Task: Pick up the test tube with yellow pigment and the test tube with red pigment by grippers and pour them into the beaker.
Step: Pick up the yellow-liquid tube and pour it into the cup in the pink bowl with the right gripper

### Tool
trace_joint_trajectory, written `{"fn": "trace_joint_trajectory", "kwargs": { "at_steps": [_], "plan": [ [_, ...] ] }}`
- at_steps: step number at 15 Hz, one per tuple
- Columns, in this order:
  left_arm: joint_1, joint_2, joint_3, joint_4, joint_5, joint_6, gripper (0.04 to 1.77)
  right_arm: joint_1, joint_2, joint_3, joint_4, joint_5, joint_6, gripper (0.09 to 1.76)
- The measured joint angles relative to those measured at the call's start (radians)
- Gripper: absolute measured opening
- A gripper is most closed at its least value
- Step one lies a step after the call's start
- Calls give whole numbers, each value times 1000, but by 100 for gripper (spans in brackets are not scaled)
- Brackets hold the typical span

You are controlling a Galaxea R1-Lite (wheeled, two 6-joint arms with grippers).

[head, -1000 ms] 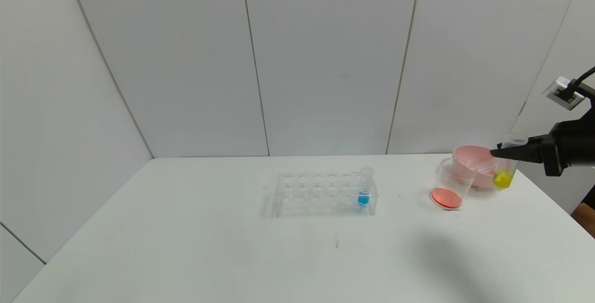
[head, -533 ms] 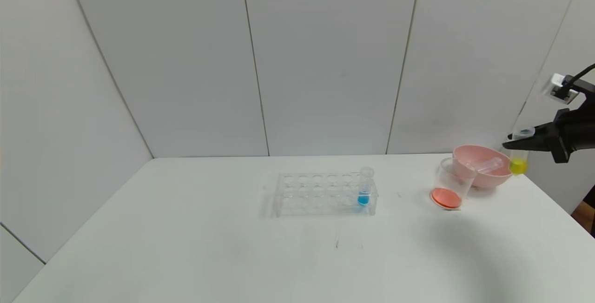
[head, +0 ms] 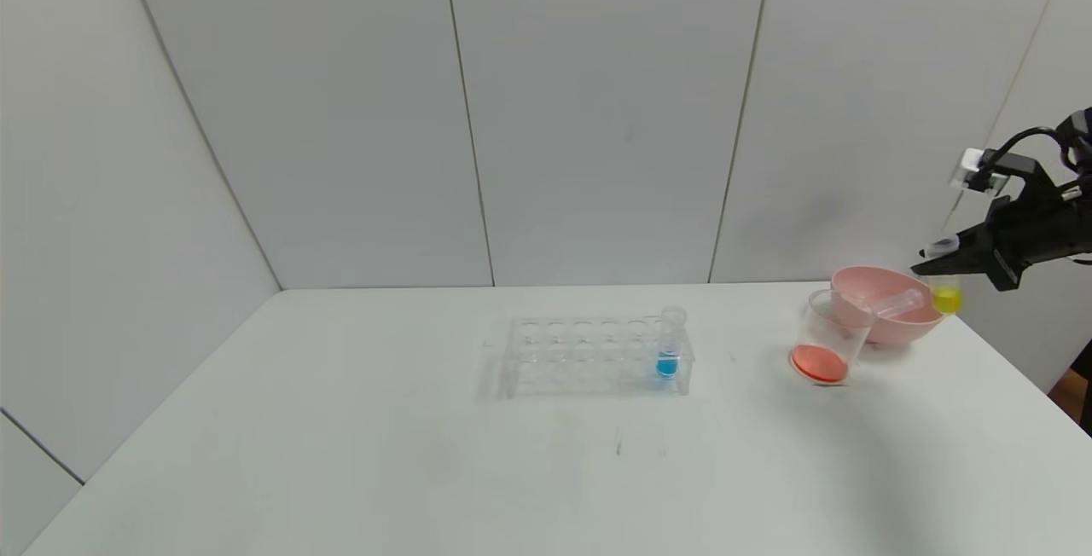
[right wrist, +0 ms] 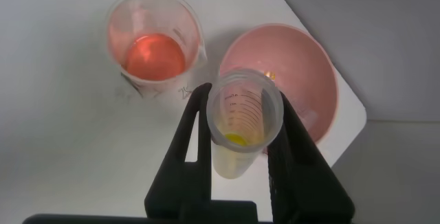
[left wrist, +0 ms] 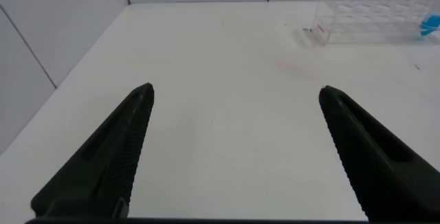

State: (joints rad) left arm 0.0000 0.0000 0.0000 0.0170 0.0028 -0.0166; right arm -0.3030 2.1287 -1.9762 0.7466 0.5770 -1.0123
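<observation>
Over at the far right corner of the white table point(head: 426, 454), the right gripper point(head: 932, 266) hangs in the air with the test tube with yellow pigment point(head: 945, 281) pinched upright between its two black fingers point(right wrist: 189, 138). They press against the tube's upper wall just below the rim, and the yellow liquid sits in the rounded bottom beneath them. From the head view the tube hangs just right of the pink bowl point(head: 887, 317), near the table's right edge.

An empty clear tube point(head: 896, 304) lies tilted inside the bowl. The beaker point(head: 829, 336) stands just left of the bowl and holds a layer of red-orange liquid. From the right wrist view the held tube sits above the bowl's rim, with the beaker point(right wrist: 155, 42) beside it.

Near the middle of the table stands the clear tube rack point(head: 597, 356), with one blue-liquid tube point(head: 669, 343) upright at its right end. Between rack and beaker the tabletop is bare, as is the whole near half.

The left gripper point(left wrist: 234, 148) is well above the table's left side, jaws spread wide, nothing between them.
</observation>
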Motion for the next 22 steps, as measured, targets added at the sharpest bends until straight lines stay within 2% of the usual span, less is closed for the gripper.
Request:
{"fn": "trace_joint_trajectory", "kwargs": {
  "at_steps": [2,11,17,22],
  "plan": [
    [0,0,0,0,0,0,172,23,29,-16,-22,-52,-12,52],
    [0,0,0,0,0,0,172,93,58,-24,-20,-179,-43,52],
    [0,0,0,0,0,0,172,104,53,-23,2,-192,-59,52],
    [0,0,0,0,0,0,172,110,43,-23,9,-253,-82,52]
  ]
}}
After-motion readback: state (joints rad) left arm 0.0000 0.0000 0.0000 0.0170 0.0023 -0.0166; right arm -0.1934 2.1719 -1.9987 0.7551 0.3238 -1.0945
